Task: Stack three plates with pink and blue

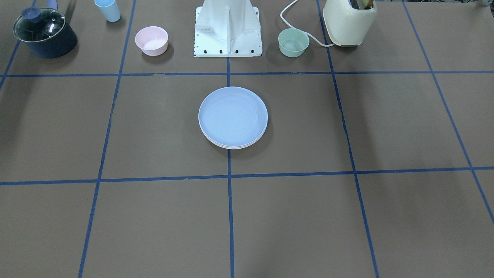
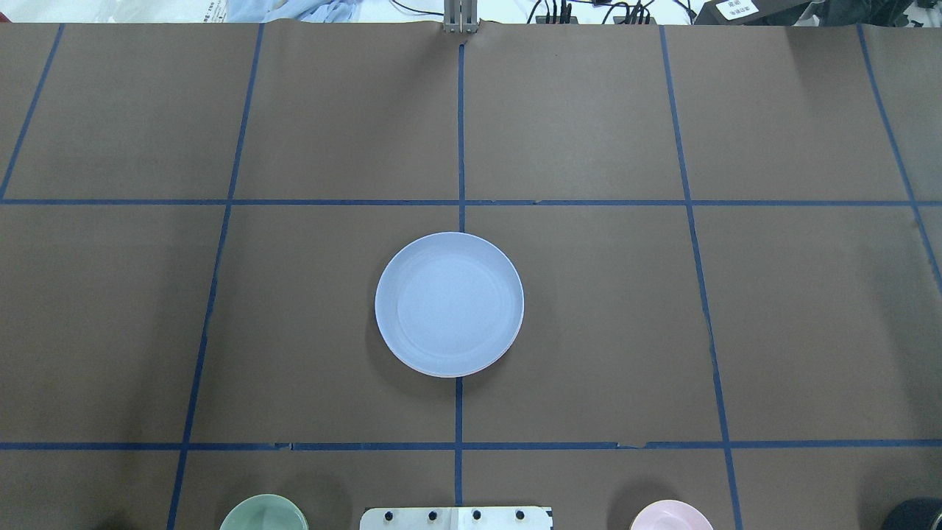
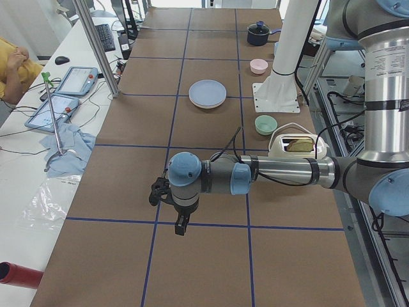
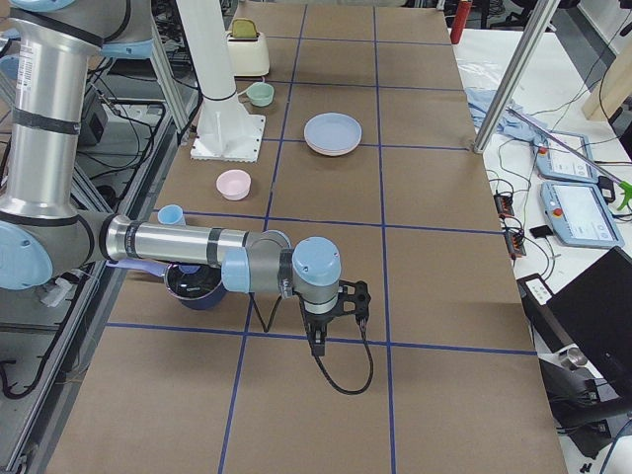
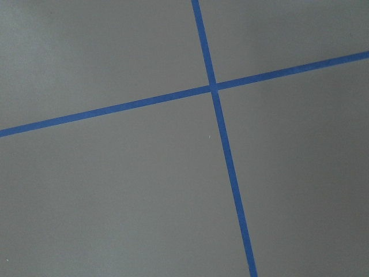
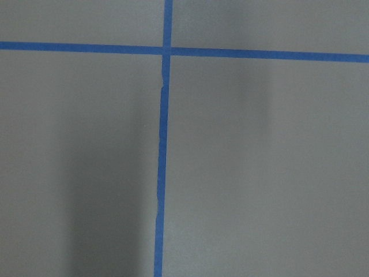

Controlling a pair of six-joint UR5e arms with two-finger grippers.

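We find the blue plate (image 1: 233, 116) face up, level, midway between the taped brown desk's (image 1: 347, 216) edges; left tool (image 3: 181, 226) and right tool (image 4: 317, 343) aperture: cannot tell.

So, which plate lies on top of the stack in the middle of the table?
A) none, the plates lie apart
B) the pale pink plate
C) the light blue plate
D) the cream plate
C: the light blue plate faces up on top, and the paler rims of the other plates show just under its edge in the front-facing view.
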